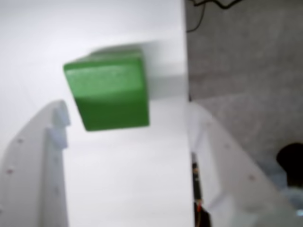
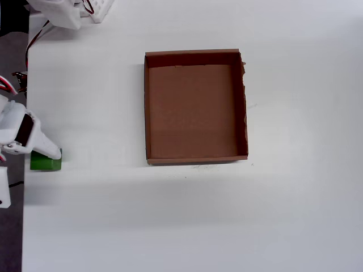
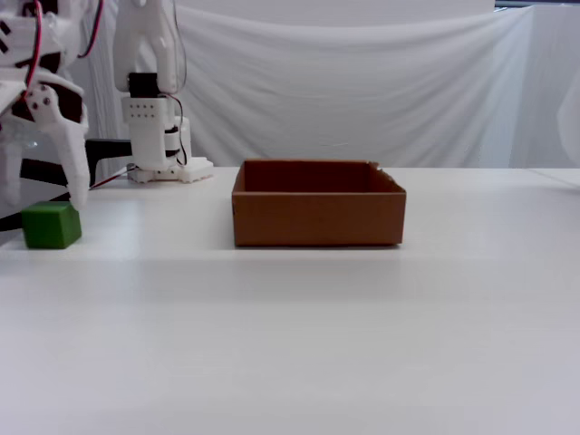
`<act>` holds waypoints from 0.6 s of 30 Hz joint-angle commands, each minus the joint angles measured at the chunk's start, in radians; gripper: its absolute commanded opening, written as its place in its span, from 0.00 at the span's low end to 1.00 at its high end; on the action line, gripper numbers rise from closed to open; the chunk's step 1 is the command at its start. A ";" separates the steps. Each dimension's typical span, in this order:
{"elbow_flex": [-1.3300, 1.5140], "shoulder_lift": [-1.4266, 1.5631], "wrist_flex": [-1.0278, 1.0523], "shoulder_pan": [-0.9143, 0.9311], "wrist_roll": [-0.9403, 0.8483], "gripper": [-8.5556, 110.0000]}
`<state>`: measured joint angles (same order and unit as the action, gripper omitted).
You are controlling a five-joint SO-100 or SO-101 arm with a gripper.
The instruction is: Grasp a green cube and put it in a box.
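Note:
The green cube (image 1: pixel 111 92) lies on the white table close to its edge, at the far left in the overhead view (image 2: pixel 45 164) and the fixed view (image 3: pixel 52 226). My gripper (image 1: pixel 127 113) hovers over it, open, one white finger on each side, and neither touches the cube. In the overhead view the gripper (image 2: pixel 38 153) partly covers the cube. In the fixed view its fingertips (image 3: pixel 80 201) hang just above the cube's top. The box (image 2: pixel 147 107), brown cardboard and empty, stands at the table's middle (image 3: pixel 317 217), well to the right of the cube.
The table edge (image 2: pixel 25 187) runs right beside the cube, with dark floor past it. The arm's white base and upright part (image 3: pixel 152 100) stand at the back left with red wires (image 2: pixel 34 39). A white cloth hangs behind the table.

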<state>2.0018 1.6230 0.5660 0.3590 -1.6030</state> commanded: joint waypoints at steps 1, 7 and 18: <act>-0.069 -0.008 -0.012 -0.018 -0.028 0.34; -0.098 -0.044 0.011 -0.040 -0.021 0.34; -0.118 -0.091 0.012 -0.063 -0.015 0.33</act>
<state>1.9359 1.5248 0.5783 0.3068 -1.6030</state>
